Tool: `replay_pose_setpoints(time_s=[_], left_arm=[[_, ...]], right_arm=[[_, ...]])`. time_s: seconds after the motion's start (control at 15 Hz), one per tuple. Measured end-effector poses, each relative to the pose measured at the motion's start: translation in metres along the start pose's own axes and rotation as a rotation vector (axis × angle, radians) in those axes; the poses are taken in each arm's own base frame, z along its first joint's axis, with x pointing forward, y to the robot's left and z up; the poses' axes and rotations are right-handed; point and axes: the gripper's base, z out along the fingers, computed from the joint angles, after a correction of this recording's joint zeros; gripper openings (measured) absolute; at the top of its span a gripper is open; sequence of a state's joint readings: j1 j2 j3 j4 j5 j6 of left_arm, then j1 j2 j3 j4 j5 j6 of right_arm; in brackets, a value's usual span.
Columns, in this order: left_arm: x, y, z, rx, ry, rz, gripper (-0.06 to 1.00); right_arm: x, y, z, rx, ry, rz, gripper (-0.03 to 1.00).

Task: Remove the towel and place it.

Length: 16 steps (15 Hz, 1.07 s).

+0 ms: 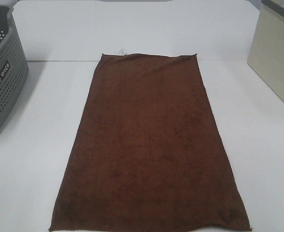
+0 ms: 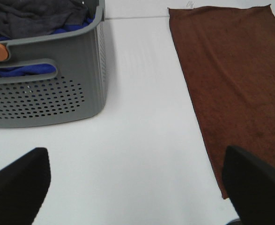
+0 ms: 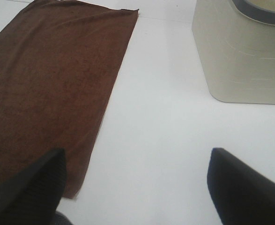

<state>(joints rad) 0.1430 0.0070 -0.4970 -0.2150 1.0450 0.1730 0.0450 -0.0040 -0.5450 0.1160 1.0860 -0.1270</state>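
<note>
The towel (image 1: 150,145) lies spread flat on the white table, a long reddish-brown cloth with a small white label (image 1: 121,51) at its far left corner. It also shows in the left wrist view (image 2: 235,89) and the right wrist view (image 3: 48,89). Neither arm appears in the exterior high view. My left gripper (image 2: 137,185) is open over bare table between the basket and the towel's left edge, its fingers (image 2: 18,185) wide apart. My right gripper (image 3: 135,185) is open too, just off the towel's near right corner, nothing between its fingers (image 3: 32,187).
A grey perforated basket (image 1: 4,77) stands at the left table edge; the left wrist view shows dark grey and blue cloths (image 2: 34,18) inside it. A beige bin (image 1: 275,53) stands at the back right, also seen close by the right wrist camera (image 3: 242,56).
</note>
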Motion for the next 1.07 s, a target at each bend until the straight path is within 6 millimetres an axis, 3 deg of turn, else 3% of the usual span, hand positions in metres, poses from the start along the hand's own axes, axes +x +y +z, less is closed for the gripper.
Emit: replay_pose_setpoints(time_s=[0.33, 0.53, 1.07], left_arm=[[0.003, 0.017, -0.003, -0.134, 0.013, -0.010, 0.91], [0.004, 0.019, -0.003, -0.054, 0.013, 0.013, 0.91], [0.004, 0.019, -0.003, -0.048, 0.013, 0.009, 0.91]], right_arm=[[0.006, -0.005, 0.010, 0.045, 0.025, -0.009, 0.79], [0.006, -0.005, 0.010, 0.045, 0.025, -0.008, 0.79], [0.006, -0.005, 0.010, 0.045, 0.025, -0.007, 0.79]])
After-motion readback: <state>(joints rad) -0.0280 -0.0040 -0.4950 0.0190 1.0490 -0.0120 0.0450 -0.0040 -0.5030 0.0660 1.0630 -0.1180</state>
